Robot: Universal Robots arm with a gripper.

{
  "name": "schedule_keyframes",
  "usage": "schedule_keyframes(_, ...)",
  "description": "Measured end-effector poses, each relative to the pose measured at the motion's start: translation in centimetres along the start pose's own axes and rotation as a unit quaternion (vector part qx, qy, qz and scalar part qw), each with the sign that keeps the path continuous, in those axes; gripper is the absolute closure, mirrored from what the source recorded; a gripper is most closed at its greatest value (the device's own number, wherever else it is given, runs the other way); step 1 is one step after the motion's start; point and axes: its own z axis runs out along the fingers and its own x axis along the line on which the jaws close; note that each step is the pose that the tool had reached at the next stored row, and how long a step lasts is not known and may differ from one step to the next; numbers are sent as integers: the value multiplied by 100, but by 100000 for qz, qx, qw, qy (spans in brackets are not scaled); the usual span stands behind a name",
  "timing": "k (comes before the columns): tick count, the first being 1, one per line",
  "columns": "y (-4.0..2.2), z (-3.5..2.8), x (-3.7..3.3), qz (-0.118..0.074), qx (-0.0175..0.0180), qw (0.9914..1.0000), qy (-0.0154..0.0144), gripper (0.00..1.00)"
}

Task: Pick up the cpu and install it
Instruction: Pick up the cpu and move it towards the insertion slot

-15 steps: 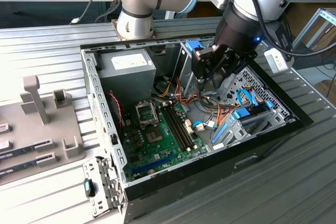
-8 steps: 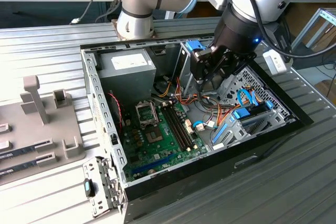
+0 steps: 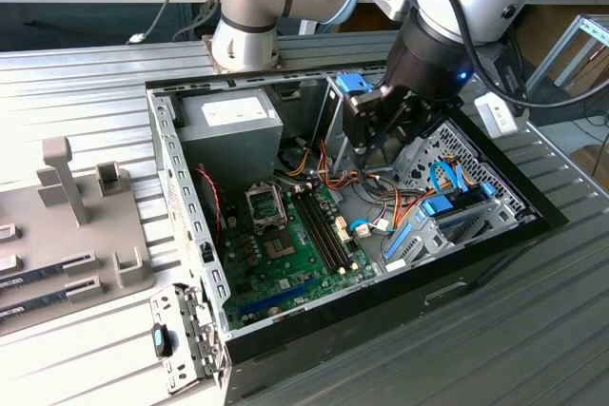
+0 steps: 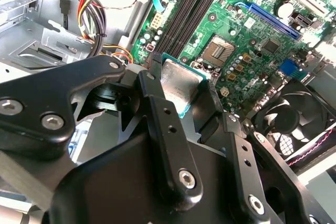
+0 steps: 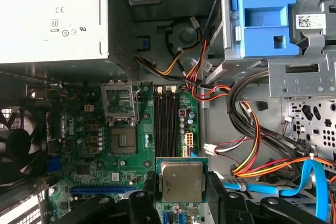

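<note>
The cpu [image 5: 181, 181] is a small square chip with a dull silver top and a thin green edge. My gripper [image 5: 181, 195] is shut on it, one black finger against each side; the second wrist view also has the cpu [image 4: 177, 83] between the fingers [image 4: 157, 108]. In the exterior view the gripper [image 3: 374, 140] hangs inside the open computer case, above the cables toward that view's right of the green motherboard [image 3: 285, 254]. The silver socket frame [image 5: 119, 100] stands open, with the square socket [image 5: 124, 140] beside it. The cpu is well clear of the socket.
A grey power supply [image 3: 228, 121] fills the case's back corner. Bundles of orange, red and yellow cables [image 5: 247, 150] and a blue drive bay [image 5: 260, 14] lie beside the board. A black fan [image 4: 294, 119] sits at the case wall. Grey fixtures [image 3: 67, 187] stand outside the case.
</note>
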Motion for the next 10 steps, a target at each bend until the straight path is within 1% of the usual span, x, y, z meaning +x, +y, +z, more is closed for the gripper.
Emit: schedule_keyframes(10, -18, 15, 36, 0, -3, 100000, -1, 53)
